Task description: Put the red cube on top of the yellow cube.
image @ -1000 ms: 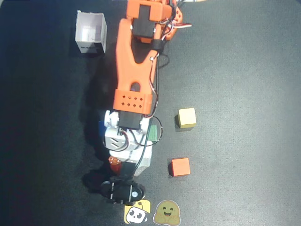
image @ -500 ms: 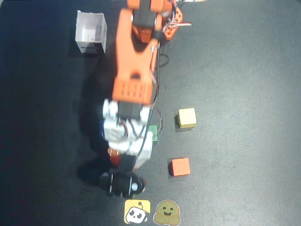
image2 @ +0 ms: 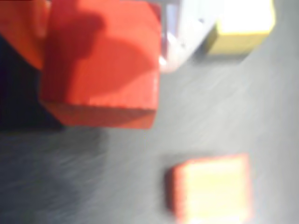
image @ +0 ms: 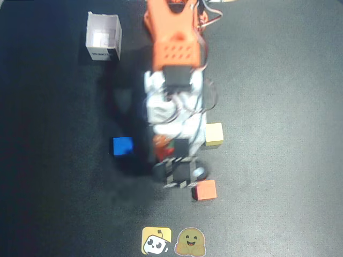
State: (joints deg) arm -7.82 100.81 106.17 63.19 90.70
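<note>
My gripper [image2: 100, 51] is shut on the red cube [image2: 107, 70], which fills the upper left of the wrist view between an orange finger [image2: 21, 32] and a white finger [image2: 180, 32]. In the overhead view the gripper [image: 169, 145] sits mid-table under the arm, with only a sliver of the red cube [image: 161, 141] showing. The pale yellow cube [image: 214, 134] stands on the mat just right of the gripper, apart from it. It is at the top right of the wrist view [image2: 243, 23]. Both views are blurred.
An orange-red cube [image: 204, 190] lies in front of the gripper, low in the wrist view [image2: 215, 186]. A blue cube [image: 122, 146] sits to the left. A white open box [image: 103, 36] stands at the back left. Two stickers [image: 156, 240] [image: 191, 242] lie at the front edge.
</note>
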